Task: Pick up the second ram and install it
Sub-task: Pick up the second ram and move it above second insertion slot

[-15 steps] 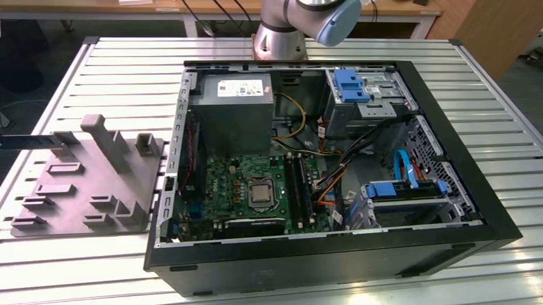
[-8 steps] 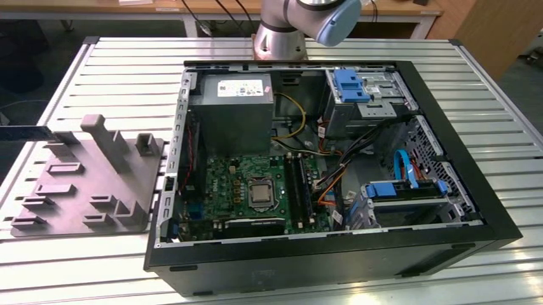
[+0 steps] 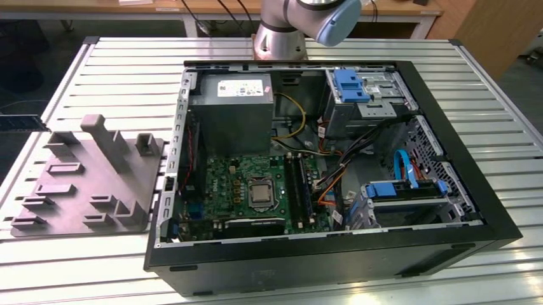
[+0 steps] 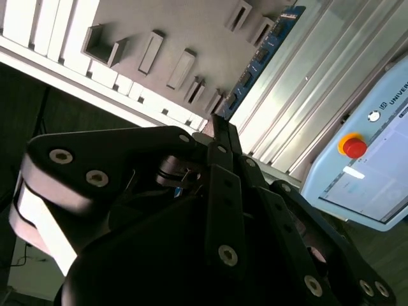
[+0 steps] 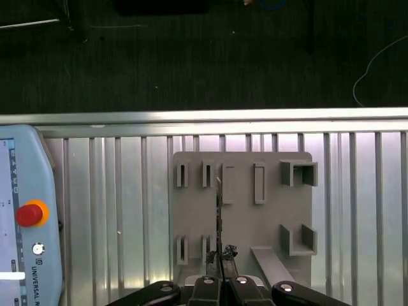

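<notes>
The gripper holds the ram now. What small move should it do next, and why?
Probably carry it toward the open case: the gripper is shut on the second ram, held above the grey fixture, and the motherboard slots lie inside it.

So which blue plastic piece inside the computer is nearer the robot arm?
The blue bracket on the drive cage, at the case's end by the arm; the other blue piece sits opposite.
</notes>
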Controlling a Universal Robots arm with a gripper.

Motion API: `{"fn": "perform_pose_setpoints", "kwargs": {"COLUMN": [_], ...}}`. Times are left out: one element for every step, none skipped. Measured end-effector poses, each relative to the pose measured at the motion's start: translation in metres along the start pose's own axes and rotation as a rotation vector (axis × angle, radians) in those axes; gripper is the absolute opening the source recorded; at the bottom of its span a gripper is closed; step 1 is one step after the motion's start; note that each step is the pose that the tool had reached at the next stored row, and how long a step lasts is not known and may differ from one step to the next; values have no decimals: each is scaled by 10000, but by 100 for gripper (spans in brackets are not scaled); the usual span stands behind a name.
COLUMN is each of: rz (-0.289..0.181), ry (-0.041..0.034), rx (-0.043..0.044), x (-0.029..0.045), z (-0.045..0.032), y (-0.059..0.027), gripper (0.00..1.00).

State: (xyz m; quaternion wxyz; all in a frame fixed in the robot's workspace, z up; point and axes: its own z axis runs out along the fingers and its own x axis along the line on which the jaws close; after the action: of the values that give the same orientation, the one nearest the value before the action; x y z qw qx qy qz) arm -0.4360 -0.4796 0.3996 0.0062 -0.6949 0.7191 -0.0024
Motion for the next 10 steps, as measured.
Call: {"fn": "perform_pose_setpoints", "kwargs": {"rz": [0, 0, 0, 0, 0, 1, 0, 0, 0, 0], "ry": [1, 1, 2, 3, 5, 12, 19, 24, 29, 32], "rx": [0, 0, 0, 0, -1, 0, 1, 0, 1, 2], "x": [-1, -1, -1, -1, -2, -2, -3, -3, -4, -4], "z": [-20, -33, -48, -66, -85, -106, -129, -148, -161, -169], "y": [0, 0, 0, -1, -1, -1, -1, -2, -2, -1], "gripper": [11, 11, 11, 11, 11, 11, 11, 11, 11, 11]}}
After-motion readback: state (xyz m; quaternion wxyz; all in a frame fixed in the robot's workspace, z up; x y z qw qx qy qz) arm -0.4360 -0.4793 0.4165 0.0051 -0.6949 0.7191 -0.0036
